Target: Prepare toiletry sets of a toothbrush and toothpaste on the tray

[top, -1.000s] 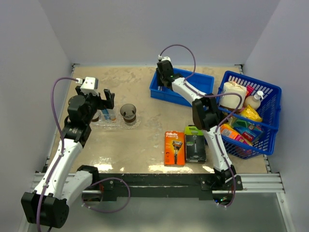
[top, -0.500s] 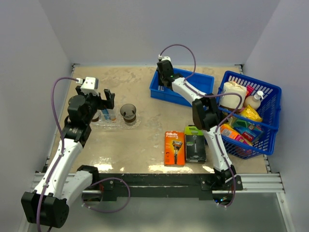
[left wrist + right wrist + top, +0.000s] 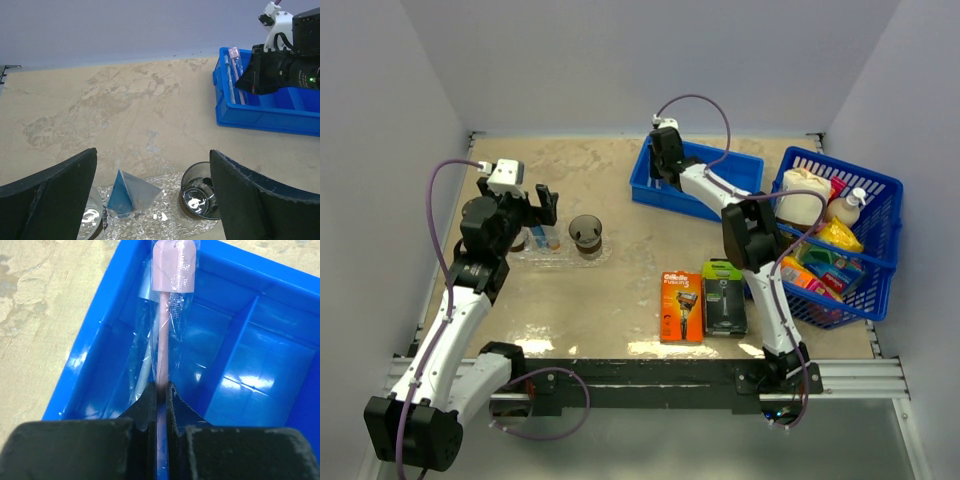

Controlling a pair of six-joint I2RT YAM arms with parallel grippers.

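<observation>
Gripping the wrapped toothbrush (image 3: 164,340) inside the blue bin (image 3: 95,355), right gripper (image 3: 159,390) jaws clenched on its stem; left gripper (image 3: 152,170) spread wide above the tray (image 3: 165,227), toothpaste (image 3: 131,196) between two cups (image 3: 200,197).

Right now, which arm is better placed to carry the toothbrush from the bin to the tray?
Right. The right gripper is shut on the toothbrush inside the bin. The left gripper is open over the tray, apart from the bin, and holds nothing.
</observation>
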